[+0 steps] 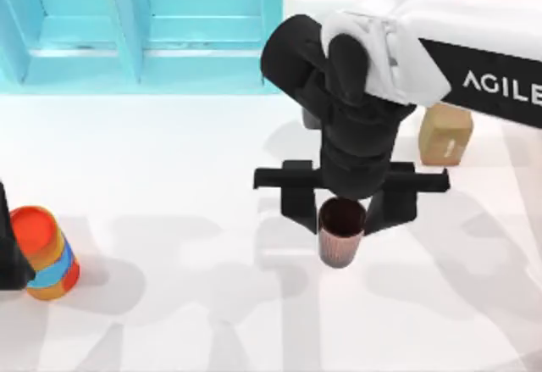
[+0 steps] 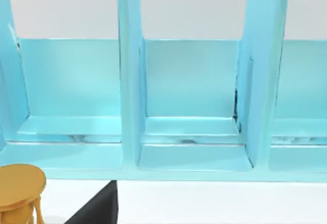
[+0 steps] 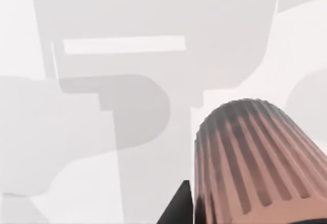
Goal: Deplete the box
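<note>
A: Top view: right hand (image 1: 347, 211) straddles the ribbed cup (image 1: 340, 233) mid-counter (image 1: 186, 304), fingers gripping either side. Out of the blue box (image 1: 144, 24) already?

B: Seems so. I'd judge carrying is under way; next, set down. Left hand's fingers — cannot tell. Counter's plain white.

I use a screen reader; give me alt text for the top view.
The right arm's hand straddles a ribbed brown cup at the white table's centre. A turquoise shelf box lines the back; an orange striped can stands at left.
</note>
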Available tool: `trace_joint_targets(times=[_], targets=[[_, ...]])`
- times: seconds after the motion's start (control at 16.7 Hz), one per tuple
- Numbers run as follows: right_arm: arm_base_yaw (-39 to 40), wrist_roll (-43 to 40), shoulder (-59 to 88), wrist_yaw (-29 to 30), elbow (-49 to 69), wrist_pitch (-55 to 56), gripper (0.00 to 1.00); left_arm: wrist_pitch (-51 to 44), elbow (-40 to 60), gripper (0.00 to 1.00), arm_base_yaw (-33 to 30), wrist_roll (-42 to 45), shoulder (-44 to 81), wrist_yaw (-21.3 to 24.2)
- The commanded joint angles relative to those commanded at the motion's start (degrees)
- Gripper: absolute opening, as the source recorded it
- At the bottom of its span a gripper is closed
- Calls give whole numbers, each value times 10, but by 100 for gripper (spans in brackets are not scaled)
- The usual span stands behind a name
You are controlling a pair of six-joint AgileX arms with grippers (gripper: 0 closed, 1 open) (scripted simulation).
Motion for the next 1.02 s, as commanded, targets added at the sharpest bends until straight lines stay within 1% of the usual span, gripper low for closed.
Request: trace_joint_targets(times=[0.24, 0.6, 0.84, 1.02], targets=[[-1, 1, 5, -1, -6, 8, 0, 0, 0, 100, 0, 0, 0, 0], [2, 2, 22, 0, -66, 88, 0, 0, 0, 100, 0, 0, 0, 0], [2, 2, 24, 0, -70, 94, 0, 0, 0, 100, 0, 0, 0, 0], [2, 2, 24, 0, -70, 94, 23, 0, 0, 100, 0, 0, 0, 0]])
